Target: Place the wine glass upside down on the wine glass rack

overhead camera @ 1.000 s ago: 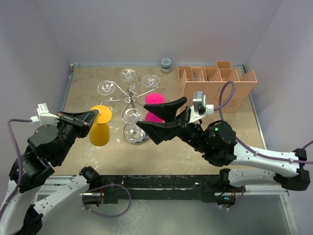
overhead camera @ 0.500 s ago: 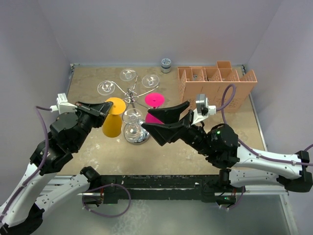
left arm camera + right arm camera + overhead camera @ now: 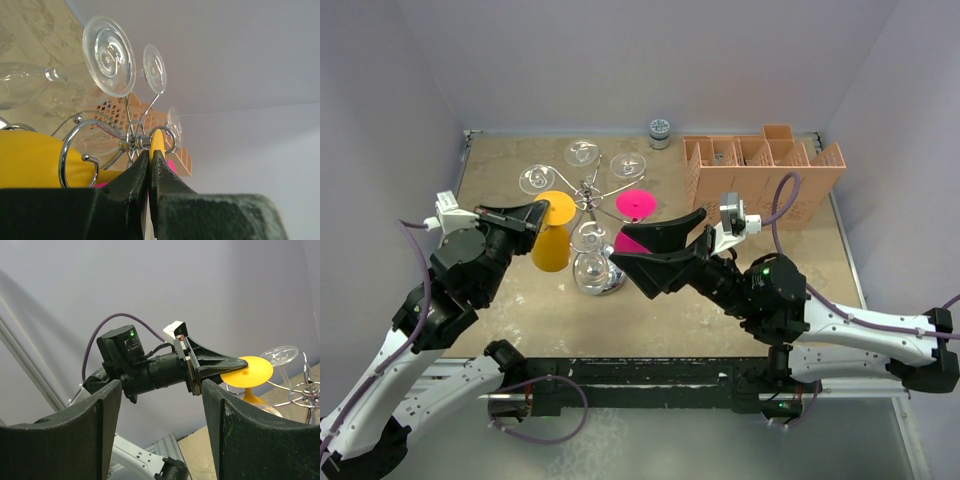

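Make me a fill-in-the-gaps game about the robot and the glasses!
The left gripper is shut on the foot of the ___ wine glass.
The right gripper is ___ and holds nothing.
Clear glasses hang upside ___ on the wine glass rack.
Seen from above, the orange-pink box stands to the ___ of the rack.
Missing words: yellow, open, down, right.

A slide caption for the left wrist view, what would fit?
Left gripper holds the yellow glass by its foot beside the wire rack.
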Tool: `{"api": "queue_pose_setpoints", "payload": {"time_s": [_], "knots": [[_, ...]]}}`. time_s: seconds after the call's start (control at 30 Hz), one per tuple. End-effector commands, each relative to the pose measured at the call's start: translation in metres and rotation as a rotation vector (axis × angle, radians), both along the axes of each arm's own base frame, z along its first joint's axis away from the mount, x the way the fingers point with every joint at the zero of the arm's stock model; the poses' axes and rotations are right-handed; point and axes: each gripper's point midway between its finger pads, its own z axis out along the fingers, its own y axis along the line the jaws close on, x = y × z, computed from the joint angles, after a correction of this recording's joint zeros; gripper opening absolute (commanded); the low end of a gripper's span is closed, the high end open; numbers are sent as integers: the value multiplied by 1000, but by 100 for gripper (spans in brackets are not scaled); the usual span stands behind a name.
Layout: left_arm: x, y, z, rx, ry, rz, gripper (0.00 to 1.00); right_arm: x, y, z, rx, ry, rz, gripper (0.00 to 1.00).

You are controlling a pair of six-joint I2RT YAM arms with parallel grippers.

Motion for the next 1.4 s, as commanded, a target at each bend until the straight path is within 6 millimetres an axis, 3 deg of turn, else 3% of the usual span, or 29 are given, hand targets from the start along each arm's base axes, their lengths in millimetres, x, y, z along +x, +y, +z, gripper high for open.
{"api": "queue_pose_setpoints", "payload": {"time_s": [0.0,0.7,0.97,1.37], "knots": [[5,11,16,-29,-56,67,0,-6,-15,19,84,-6,14,67],[15,21,9,12,-39,151,0,-1,-28,19,106,37,-18,64],[4,50,15,45,-50,243,0,1,-28,15,98,51,-22,64],[-11,52,9,46,-34,192,0,2,-28,10,92,71,-26,64]]}}
